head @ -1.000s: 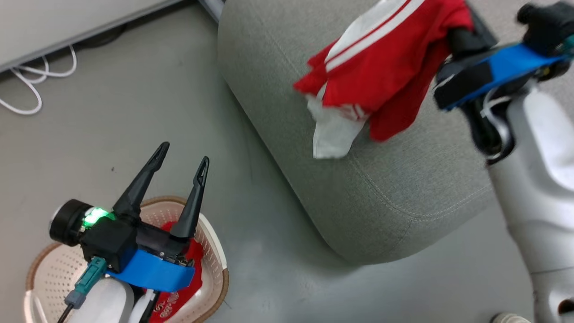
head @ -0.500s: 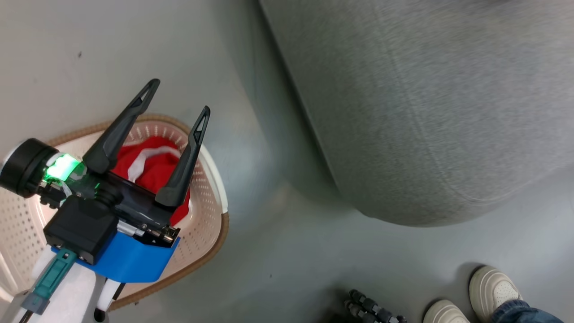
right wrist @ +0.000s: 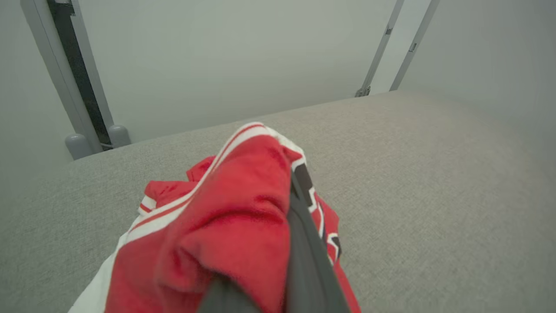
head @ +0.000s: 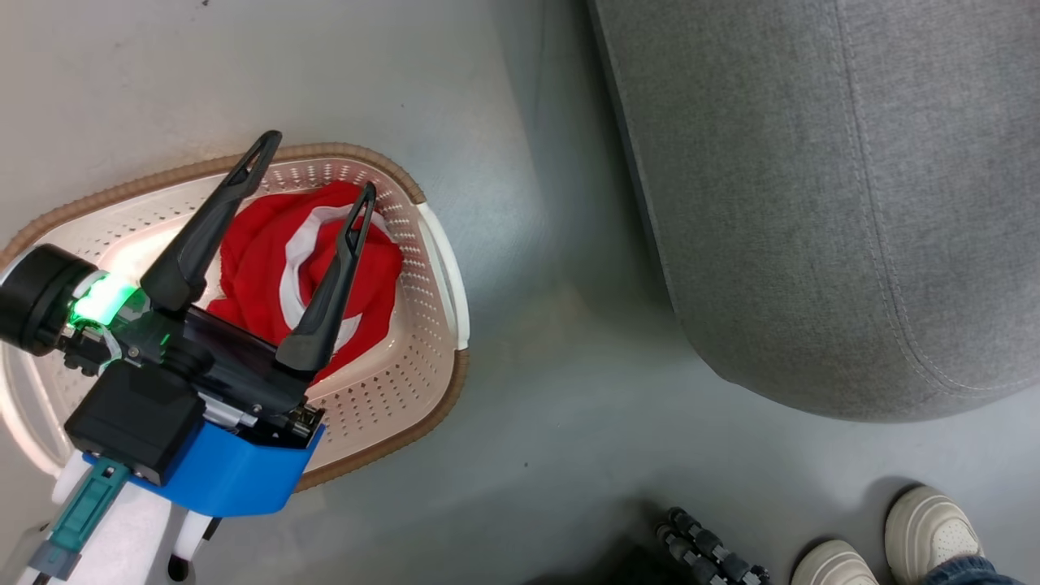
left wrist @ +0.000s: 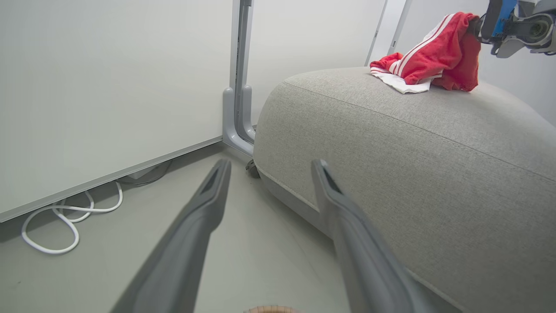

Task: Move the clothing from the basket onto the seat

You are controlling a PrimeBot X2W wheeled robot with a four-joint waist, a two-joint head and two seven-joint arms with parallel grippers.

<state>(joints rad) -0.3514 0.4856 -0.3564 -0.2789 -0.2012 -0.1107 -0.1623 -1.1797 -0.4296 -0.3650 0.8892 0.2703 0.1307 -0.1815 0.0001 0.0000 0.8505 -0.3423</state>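
Left gripper [head: 318,165], wide and empty, hangs over the red garment [head: 252,244] in the basket [head: 406,357]; it is the nearer arm. Right gripper [right wrist: 289,208] seemingly pinches the other garment [right wrist: 226,226] on the seat [right wrist: 434,174].

The left pincer [head: 318,166] hangs over a cream plastic basket with little holes and a brown rim [head: 382,156], its two dark fingers wide apart. A soft red cloth with white bands [head: 268,236] lies inside. A big grey cloth sofa [head: 812,203] stands near on the grey floor [head: 528,406]. A person's pale shoes [head: 926,528] show low down.
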